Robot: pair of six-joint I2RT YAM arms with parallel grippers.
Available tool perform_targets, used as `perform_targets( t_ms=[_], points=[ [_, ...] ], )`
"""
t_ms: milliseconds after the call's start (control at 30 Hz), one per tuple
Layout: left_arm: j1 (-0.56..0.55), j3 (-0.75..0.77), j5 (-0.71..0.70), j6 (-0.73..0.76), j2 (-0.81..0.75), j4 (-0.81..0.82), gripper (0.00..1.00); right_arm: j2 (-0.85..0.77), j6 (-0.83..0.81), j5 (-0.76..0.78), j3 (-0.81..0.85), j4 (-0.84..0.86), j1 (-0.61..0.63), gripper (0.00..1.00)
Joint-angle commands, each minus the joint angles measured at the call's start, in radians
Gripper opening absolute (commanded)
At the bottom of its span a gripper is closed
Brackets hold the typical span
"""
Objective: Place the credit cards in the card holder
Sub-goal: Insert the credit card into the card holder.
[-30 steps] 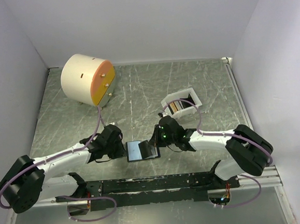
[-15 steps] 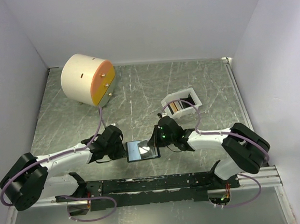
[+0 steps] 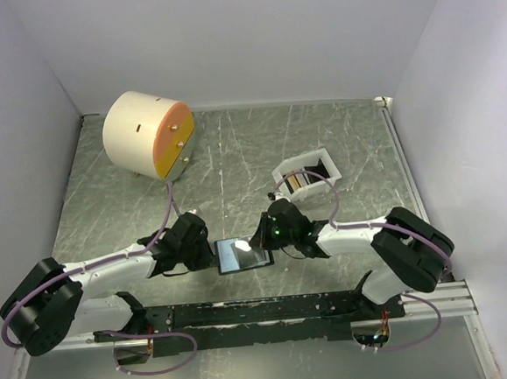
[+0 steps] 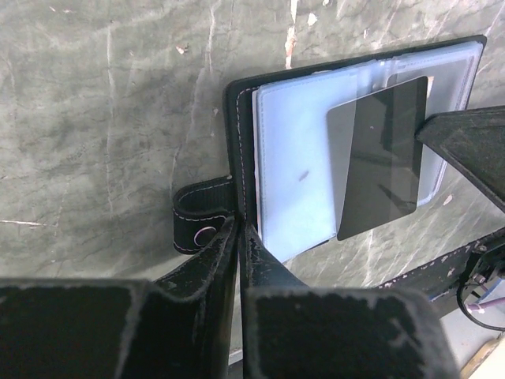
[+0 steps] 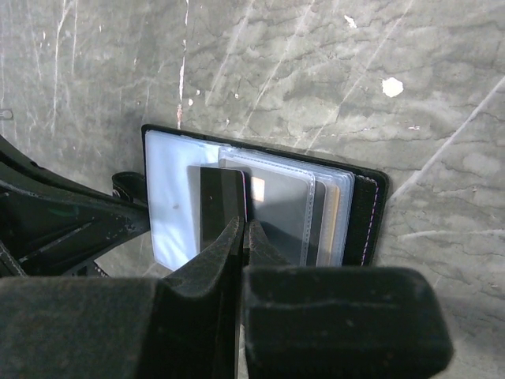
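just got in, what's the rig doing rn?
It's loading cards into the card holder, which lies open on the table. The left gripper has its fingers shut on the holder's edge by the snap strap, pinning it. The right gripper has its fingers shut on a dark card over the clear sleeves; it doesn't look slotted into a pocket yet. More cards seem to sit in the white tray further back.
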Motion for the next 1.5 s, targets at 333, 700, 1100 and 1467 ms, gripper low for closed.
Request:
perform_targets(
  t_ms=[333,700,1100,1467],
  points=[
    [-0.002,-0.055,0.068,-0.041,-0.024,0.066,0.18,-0.069,0.053,0.084,-0.071,0.07,0.011,0.0],
    [-0.002,-0.07,0.107,-0.062,-0.013,0.118,0.18,-0.085,0.091,0.12,-0.105,0.113,0.024,0.0],
    [-0.002,-0.091,0.152,-0.093,-0.001,0.195,0.19,-0.071,0.141,0.185,-0.13,0.16,0.087,0.0],
    [-0.002,-0.092,0.136,-0.089,0.008,0.177,0.19,-0.079,-0.141,-0.045,0.058,-0.155,0.049,0.36]
  ],
)
